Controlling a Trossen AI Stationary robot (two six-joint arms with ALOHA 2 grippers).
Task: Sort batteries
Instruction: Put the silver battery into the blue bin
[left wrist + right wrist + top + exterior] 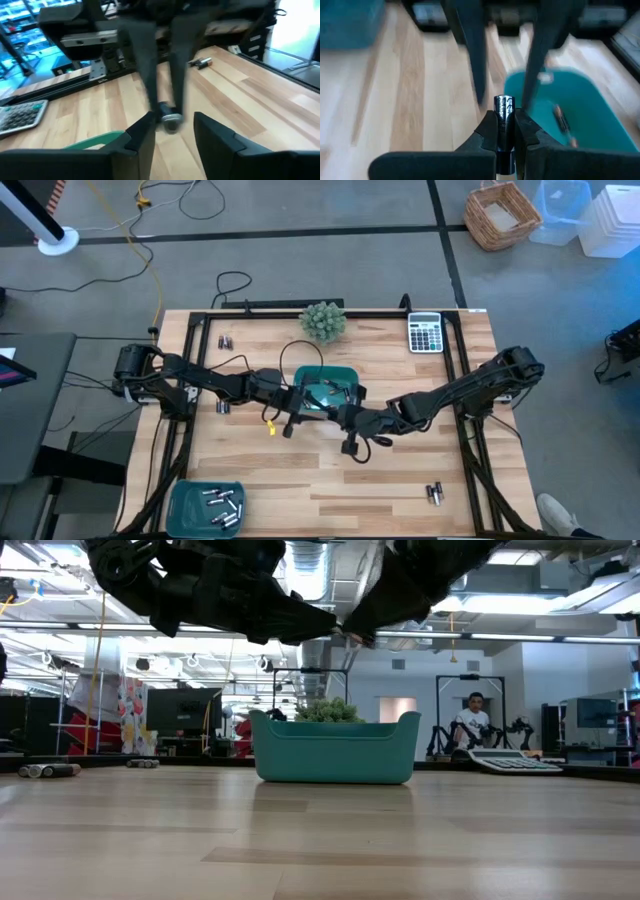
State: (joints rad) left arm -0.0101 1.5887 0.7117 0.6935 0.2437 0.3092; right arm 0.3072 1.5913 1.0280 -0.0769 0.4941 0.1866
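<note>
The right gripper (506,131), clamped on a battery (504,116) beside the teal tray (590,107), risks dropping it outside if released early.

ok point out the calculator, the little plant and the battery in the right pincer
calculator (426,333), high view, middle of its keypad
little plant (323,321), high view, centre of the foliage
battery (504,120), right wrist view, its upright body above the fingers

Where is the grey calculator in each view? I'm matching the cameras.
High: calculator, table's top-right corner.
Low: calculator, right of the central teal tray.
Left wrist: calculator, beyond that tray's rim.
Right wrist: absent.
Shared landmark: the central teal tray.
</note>
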